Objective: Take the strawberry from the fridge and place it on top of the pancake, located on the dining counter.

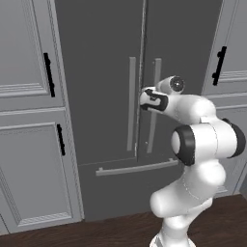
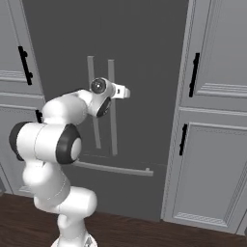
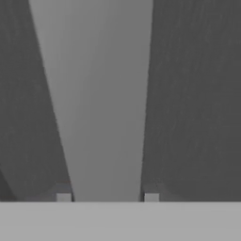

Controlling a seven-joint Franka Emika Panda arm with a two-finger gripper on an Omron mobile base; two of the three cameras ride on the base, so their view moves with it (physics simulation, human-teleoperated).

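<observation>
The fridge [image 1: 96, 72] [image 2: 144, 58] stands in front of me, dark grey, with the left door closed, the right door slightly ajar and a drawer below. My gripper [image 1: 150, 99] [image 2: 114, 92] [image 3: 107, 196] is at the right door's vertical bar handle [image 1: 154, 130] [image 2: 114, 135], about halfway up. In the hand view the pale grey handle [image 3: 99, 94] runs up between my two fingertips [image 3: 63, 196], which sit tight on either side of it. The gripper is shut on this handle. The strawberry is hidden behind the doors. The pancake and the dining counter are out of view.
The left door's handle [image 1: 130, 106] [image 2: 93, 120] runs close beside the gripped one. A horizontal drawer handle [image 1: 135, 168] [image 2: 116, 169] lies below. Light grey panelled cabinets [image 1: 29, 144] [image 2: 212, 144] with black handles flank the fridge. Dark wood floor [image 1: 96, 231] lies underneath.
</observation>
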